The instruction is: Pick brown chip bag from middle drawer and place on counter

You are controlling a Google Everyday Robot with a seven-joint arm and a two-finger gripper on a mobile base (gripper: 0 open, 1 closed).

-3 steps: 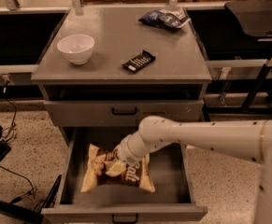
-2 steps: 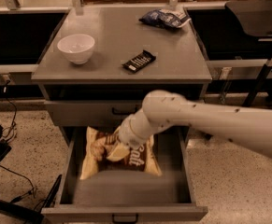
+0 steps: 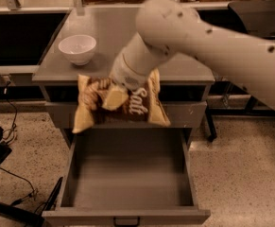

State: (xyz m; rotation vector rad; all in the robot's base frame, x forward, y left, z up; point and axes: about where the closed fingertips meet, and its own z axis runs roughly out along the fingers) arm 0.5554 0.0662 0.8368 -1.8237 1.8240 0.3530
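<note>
The brown chip bag [image 3: 127,107], tan at the edges with a dark brown middle and white "Salt" lettering, hangs in the air in front of the counter's front edge, above the open middle drawer [image 3: 127,174]. My gripper [image 3: 114,97] is shut on the bag near its upper middle; the white arm comes in from the upper right and covers much of the counter [image 3: 104,37]. The drawer floor is bare grey, with a small black handle at its front.
A white bowl [image 3: 77,48] stands on the counter's left side. The arm hides the counter's right part. Black cables and a dark object lie on the speckled floor at the left. Dark shelving stands on both sides of the cabinet.
The bag was lying in the drawer under my gripper; now it is lifted out and held up at counter height. The arm has risen and swung over the counter.
</note>
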